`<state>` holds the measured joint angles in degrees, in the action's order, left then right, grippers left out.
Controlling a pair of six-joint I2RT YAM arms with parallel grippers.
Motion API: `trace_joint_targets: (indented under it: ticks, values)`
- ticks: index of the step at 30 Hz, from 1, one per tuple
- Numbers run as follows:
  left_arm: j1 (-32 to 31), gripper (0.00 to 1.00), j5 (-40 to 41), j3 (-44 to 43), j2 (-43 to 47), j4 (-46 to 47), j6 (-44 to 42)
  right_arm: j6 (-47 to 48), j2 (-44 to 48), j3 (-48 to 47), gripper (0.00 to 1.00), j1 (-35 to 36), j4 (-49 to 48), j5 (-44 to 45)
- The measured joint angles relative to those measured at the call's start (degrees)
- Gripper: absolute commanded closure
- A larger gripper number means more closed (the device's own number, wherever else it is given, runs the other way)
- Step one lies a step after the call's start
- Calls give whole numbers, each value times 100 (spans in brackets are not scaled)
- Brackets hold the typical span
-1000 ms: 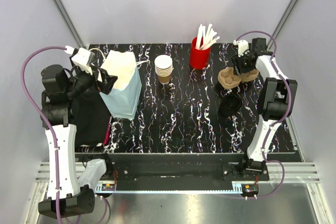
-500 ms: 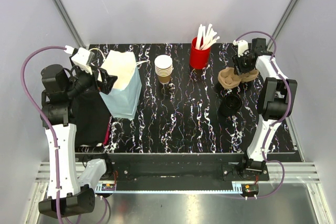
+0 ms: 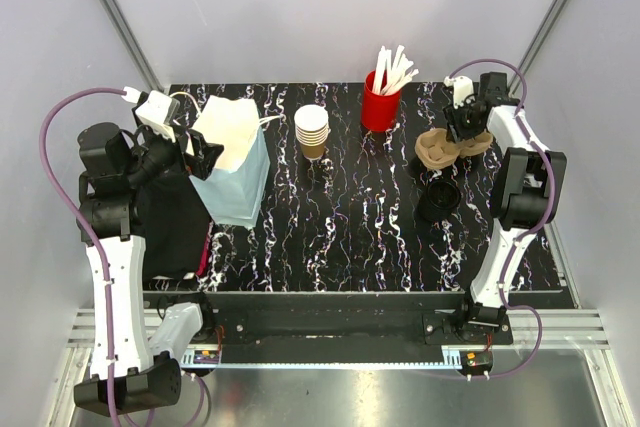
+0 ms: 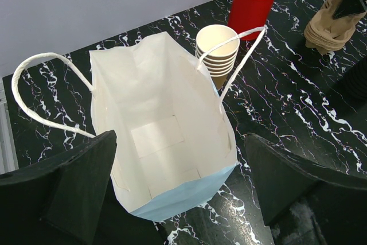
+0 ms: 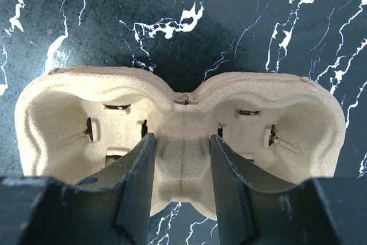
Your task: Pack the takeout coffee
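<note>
Scarcely anything had shifted since a second earlier. My right pincer (image 5: 181, 136) straddled the middle ridge of the pulp cup carrier (image 5: 69, 113) (whether it was clenched, I could not tell). My left pincer (image 4: 179, 135) gaped, released, facing the open paper bag (image 4: 166, 101). A stack of black lids stood on the desk (image 3: 350, 237) near the carrier.

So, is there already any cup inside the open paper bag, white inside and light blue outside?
No, the left wrist view looks straight into the paper bag and shows only its bare white bottom.
</note>
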<state>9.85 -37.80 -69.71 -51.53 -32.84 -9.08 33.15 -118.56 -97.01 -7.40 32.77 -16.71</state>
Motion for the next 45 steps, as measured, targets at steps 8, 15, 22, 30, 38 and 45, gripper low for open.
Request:
trace_joint_targets:
  ticks: [8,15,22,30,38,45]
  values:
    - [9,1,-17,0,0,0,4,2,240,0,59,0,9,50]
    - [9,1,-22,0,2,0,4,2,579,-17,59,-2,48,55]
    - [9,1,-24,0,4,0,4,-24,804,-17,59,0,339,-101]
    - [26,1,-50,0,7,0,7,-74,986,61,60,44,367,-199]
    - [37,1,-68,0,17,0,11,-282,986,83,60,166,391,-195]
    - [42,1,-68,0,15,-2,11,-299,975,205,59,323,387,-107]
